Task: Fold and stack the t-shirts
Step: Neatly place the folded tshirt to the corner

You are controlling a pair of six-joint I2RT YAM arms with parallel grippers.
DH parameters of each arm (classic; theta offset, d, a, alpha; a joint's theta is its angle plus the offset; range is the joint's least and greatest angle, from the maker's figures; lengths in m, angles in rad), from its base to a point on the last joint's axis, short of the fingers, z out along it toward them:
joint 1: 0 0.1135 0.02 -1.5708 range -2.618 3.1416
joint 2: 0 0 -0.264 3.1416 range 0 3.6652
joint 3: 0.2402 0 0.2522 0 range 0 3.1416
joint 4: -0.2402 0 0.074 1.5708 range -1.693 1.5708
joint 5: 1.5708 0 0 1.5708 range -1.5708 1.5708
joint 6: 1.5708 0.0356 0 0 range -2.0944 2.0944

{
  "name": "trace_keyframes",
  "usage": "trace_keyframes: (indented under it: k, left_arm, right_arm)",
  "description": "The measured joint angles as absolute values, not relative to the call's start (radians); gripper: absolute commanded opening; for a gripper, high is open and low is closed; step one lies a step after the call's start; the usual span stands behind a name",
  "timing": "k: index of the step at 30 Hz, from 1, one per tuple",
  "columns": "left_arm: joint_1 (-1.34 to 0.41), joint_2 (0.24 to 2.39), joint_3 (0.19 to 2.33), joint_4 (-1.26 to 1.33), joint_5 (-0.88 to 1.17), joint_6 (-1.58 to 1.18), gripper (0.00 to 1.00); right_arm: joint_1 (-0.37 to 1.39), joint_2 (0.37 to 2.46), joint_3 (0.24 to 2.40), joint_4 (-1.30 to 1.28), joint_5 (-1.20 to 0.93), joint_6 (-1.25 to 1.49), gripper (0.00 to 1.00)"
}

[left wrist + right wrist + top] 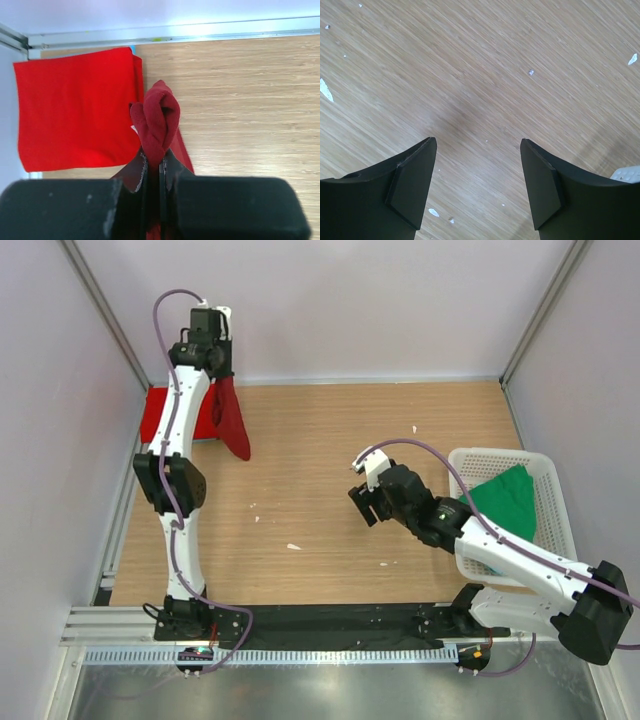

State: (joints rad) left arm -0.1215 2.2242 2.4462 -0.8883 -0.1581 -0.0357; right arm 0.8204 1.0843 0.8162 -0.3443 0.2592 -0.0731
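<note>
A dark maroon t-shirt (236, 430) hangs bunched from my left gripper (222, 388), which is shut on it at the table's far left. In the left wrist view the maroon cloth (156, 120) twists up out of the closed left gripper (153, 161). Just left of it a brighter red t-shirt (155, 415) lies flat and folded in the far left corner, also seen as a neat red rectangle (75, 110). A green t-shirt (507, 498) lies crumpled in the white basket (490, 455) at the right. My right gripper (362, 502) hovers open over bare wood (477, 142), holding nothing.
White walls and metal frame posts close in the table on the left, back and right. Small white specks (293, 546) lie on the wooden top. A black strip (330, 625) and both arm bases run along the near edge.
</note>
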Motion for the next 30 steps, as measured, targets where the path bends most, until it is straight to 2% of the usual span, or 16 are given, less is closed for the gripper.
trace_keyframes:
  k: [30]
  left_arm:
    - [0.043, 2.224, 2.542, -0.836, 0.031, 0.035, 0.00]
  right_arm:
    - [0.814, 1.153, 0.791, -0.300, 0.194, -0.049, 0.70]
